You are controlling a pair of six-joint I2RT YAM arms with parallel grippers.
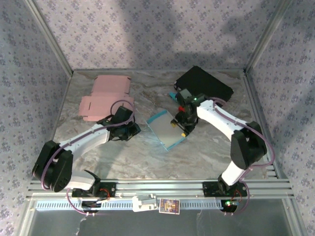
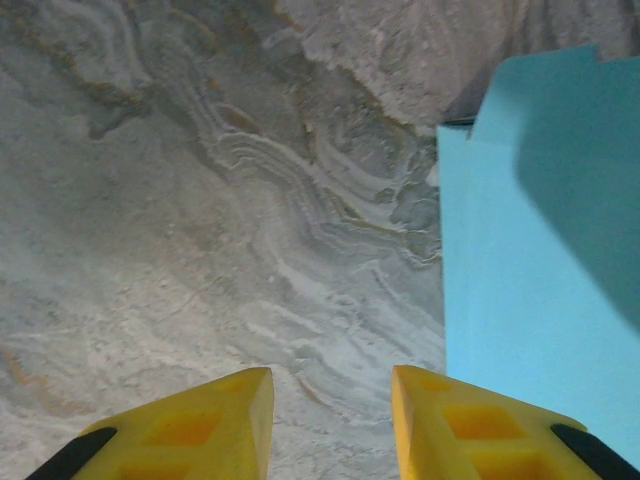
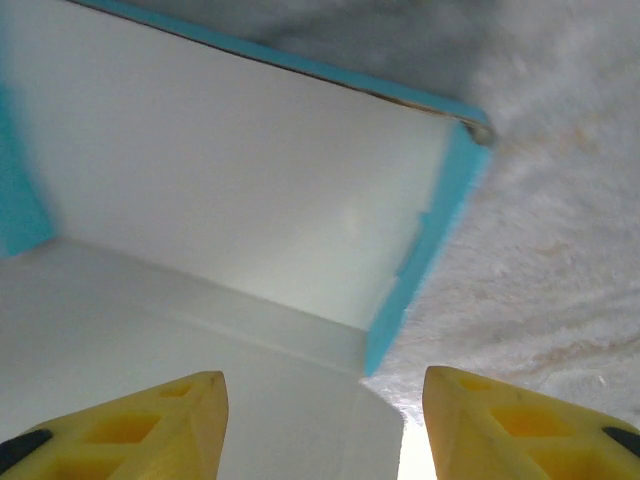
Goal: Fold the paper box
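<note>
Two tools flank the blue paper box (image 1: 166, 130), which lies mid-worktop (image 1: 123, 160), its long axis running roughly 11 to 5 o'clock in the top view. The left tool (image 2: 332, 390), spread and pinching nothing, has the box just beside it at 3 o'clock. The right tool (image 3: 325, 390), spread and empty, hangs over the box's 3 o'clock edge and looks nearer.
</note>
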